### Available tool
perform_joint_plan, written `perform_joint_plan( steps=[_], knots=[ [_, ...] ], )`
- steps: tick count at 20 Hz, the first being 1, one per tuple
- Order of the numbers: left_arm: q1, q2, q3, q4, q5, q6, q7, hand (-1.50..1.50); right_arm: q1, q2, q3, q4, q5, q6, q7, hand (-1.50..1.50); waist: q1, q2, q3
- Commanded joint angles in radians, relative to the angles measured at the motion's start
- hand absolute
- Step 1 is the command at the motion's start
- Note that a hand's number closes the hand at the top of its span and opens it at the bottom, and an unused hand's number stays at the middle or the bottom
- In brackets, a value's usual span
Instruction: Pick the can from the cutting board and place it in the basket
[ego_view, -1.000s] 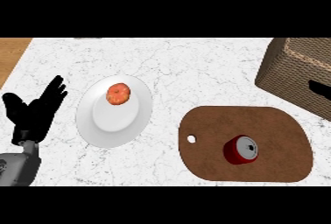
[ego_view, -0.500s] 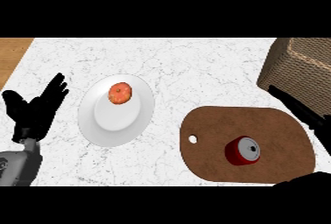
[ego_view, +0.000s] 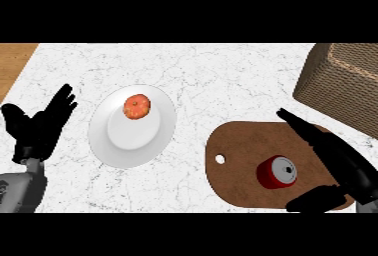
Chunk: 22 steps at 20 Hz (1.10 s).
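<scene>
A red can (ego_view: 277, 172) with a silver top stands upright on the brown cutting board (ego_view: 236, 150) at the lower right. My right hand (ego_view: 336, 160) is just to the can's right, open, its fingers stretched toward the upper left over the board and its thumb (ego_view: 314, 198) below the can. No part of it touches the can. The woven basket (ego_view: 339, 82) sits at the upper right, cut off by the view's edge. My left hand (ego_view: 37, 127) rests open at the left edge, fingers up.
A white plate (ego_view: 129, 137) lies left of the board with an orange fruit (ego_view: 137, 106) on its far part. The marble counter ends at a wooden strip (ego_view: 15, 57) at the upper left.
My right hand has come in from the right edge and now lies open beside the can. The view has shifted slightly left. The left hand has not moved.
</scene>
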Motion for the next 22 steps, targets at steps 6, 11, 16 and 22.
perform_joint_plan(
  steps=[6, 11, 16, 22],
  knots=[
    [0.038, -0.025, 0.037, -0.032, -0.019, -0.046, 0.024, 0.0, 0.109, 0.02, -0.018, 0.045, 0.117, 0.012, -0.171, -1.5, -0.004, -0.001, 0.0],
    [-0.025, -0.075, 0.035, 0.005, -0.078, -0.018, 0.03, 0.0, 0.044, 0.064, -0.065, 0.075, 0.11, 0.076, -0.169, -1.5, -0.003, -0.001, 0.0],
    [-0.022, -0.065, 0.06, -0.014, -0.085, -0.031, 0.048, 0.0, 0.117, 0.072, -0.08, 0.017, 0.086, 0.119, -0.217, -1.5, -0.005, -0.001, 0.0],
    [0.025, -0.057, 0.085, -0.05, -0.087, -0.076, 0.025, 0.0, 0.117, 0.109, -0.039, 0.117, 0.224, 0.044, -0.319, -1.5, -0.002, -0.001, 0.0]
  ],
)
